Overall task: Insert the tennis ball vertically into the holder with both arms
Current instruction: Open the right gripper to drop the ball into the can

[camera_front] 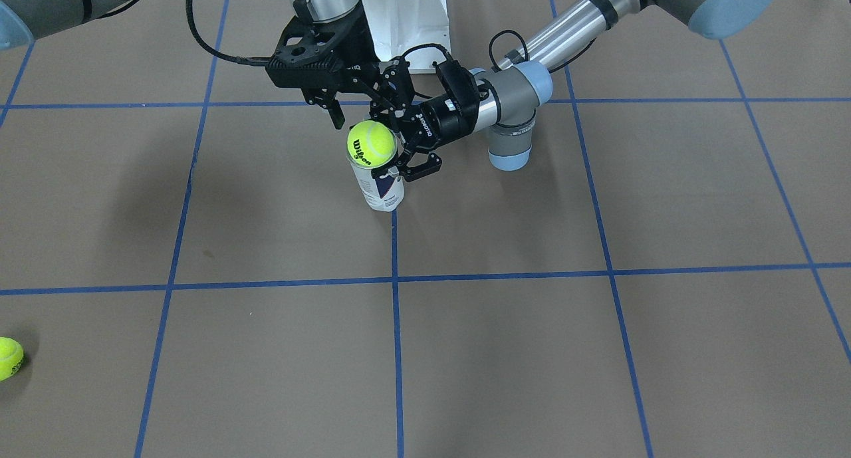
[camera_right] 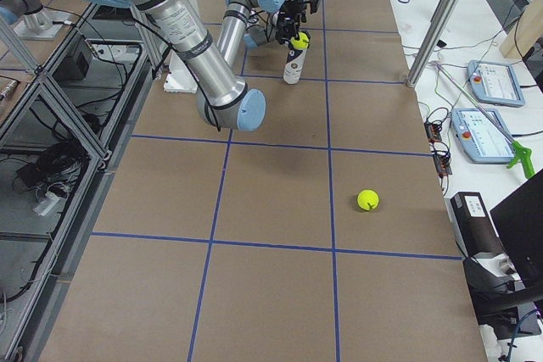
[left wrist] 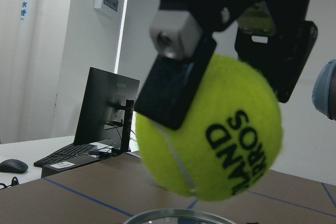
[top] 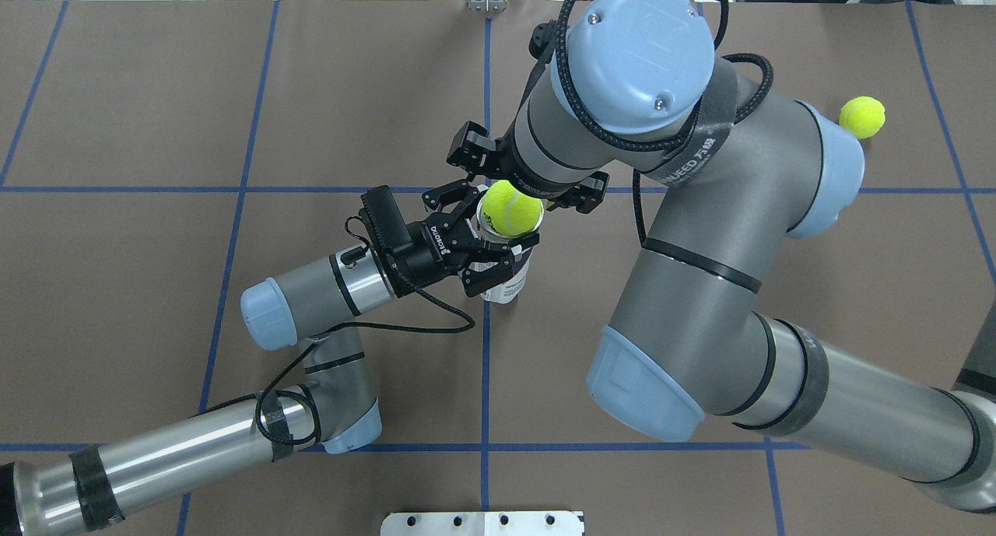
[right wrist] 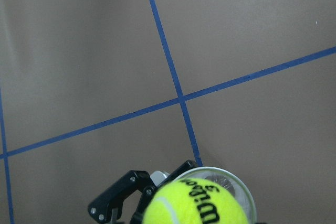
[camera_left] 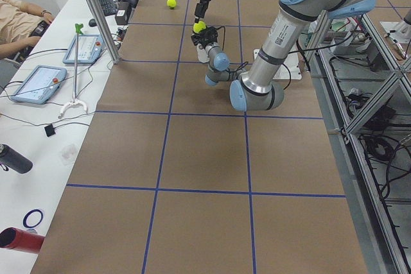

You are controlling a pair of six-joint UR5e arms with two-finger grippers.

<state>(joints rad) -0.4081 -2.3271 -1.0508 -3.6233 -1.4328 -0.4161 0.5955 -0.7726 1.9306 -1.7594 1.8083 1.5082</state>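
Observation:
The holder [camera_front: 384,191], a clear tube with a white and navy label, stands upright near the table's middle. My left gripper [camera_front: 402,165] comes in level from the side and is shut on the tube's upper part; it also shows in the overhead view [top: 494,257]. My right gripper [camera_front: 364,122] points down from above and is open over a yellow Wilson tennis ball [camera_front: 371,143]. The ball [top: 510,208] is right at the tube's open mouth. In the left wrist view the ball [left wrist: 210,135] sits between two black pads [left wrist: 170,90], just above the tube's rim [left wrist: 173,216].
A second tennis ball [top: 861,117] lies loose on the brown mat, far off on my right side [camera_front: 8,358]. The white pedestal base [camera_front: 409,19] stands between the arms. A side table with tablets [camera_left: 38,81] and an operator borders the mat.

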